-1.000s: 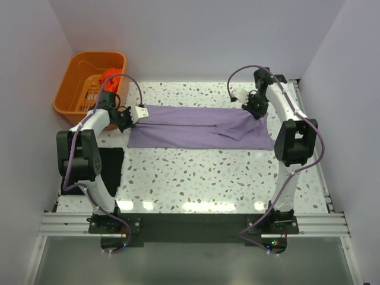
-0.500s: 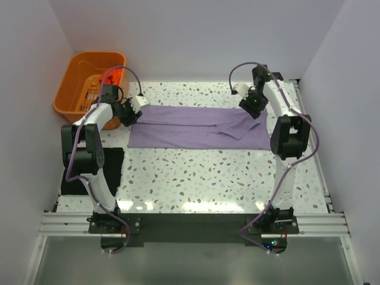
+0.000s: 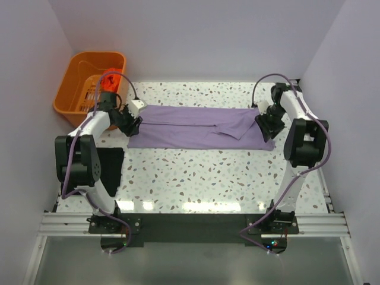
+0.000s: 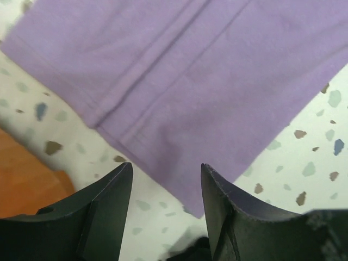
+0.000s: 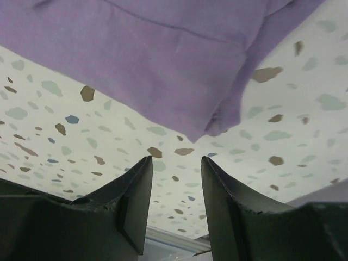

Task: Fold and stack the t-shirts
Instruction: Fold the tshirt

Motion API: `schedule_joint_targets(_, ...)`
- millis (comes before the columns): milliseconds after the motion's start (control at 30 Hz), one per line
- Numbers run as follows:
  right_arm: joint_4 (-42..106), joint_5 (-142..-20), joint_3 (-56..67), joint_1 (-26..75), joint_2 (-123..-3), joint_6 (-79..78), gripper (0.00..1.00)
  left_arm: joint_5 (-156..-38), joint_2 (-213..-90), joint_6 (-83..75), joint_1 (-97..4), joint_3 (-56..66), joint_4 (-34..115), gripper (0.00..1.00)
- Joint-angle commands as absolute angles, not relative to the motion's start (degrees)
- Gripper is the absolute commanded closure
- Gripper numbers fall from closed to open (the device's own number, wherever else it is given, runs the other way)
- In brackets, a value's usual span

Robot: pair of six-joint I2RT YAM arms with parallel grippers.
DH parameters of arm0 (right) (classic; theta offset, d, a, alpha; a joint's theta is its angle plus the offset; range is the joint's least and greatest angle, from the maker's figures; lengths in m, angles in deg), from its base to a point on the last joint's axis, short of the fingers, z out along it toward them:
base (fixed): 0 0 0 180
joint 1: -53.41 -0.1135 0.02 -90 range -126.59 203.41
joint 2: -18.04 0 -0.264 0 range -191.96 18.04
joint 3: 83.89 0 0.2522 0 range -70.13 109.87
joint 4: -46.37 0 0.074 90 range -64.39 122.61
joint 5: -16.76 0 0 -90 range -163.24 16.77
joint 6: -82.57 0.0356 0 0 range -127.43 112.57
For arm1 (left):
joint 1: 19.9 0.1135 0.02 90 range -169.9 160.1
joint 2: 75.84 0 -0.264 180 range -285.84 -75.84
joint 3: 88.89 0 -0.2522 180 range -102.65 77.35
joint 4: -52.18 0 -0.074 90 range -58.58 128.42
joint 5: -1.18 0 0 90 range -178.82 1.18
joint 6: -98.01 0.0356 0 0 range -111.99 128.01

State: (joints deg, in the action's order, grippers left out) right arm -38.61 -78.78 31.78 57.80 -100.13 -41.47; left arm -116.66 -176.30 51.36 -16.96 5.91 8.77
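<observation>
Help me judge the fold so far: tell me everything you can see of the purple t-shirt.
The purple t-shirt is plain lilac, soft knit cloth with stitched hems. It lies flat on the speckled table, folded into a long band running left to right, with a flap, likely a sleeve, lying across it right of the middle. Its near right corner is slightly bunched. The left gripper and right gripper hover open at its two ends, neither holding it.

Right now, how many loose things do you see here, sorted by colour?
lilac t-shirt, spread flat: 1
orange basket: 1
orange-red t-shirt, in the basket: 1
black cloth, by the left arm: 1
Total: 4
</observation>
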Motion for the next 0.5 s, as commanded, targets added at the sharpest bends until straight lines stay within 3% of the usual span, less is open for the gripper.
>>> schedule_joint_targets(0,-34.0,-78.0,26.3,57.4,-97.7,-37.0,0.56,-116.9,-176.9,46.8,-17.4,8.2,8.7,0.43)
schedule_joint_targets(200,-28.4,-74.5,22.0,58.2,-100.3,-35.1,0.65,-114.4,-180.6,45.1,-18.0,10.2,10.2,0.45)
schedule_joint_targets(467,-20.9,-64.6,20.8,58.4,-104.0,-32.4,1.00,-108.3,-184.5,43.3,-18.5,12.5,10.7,0.51)
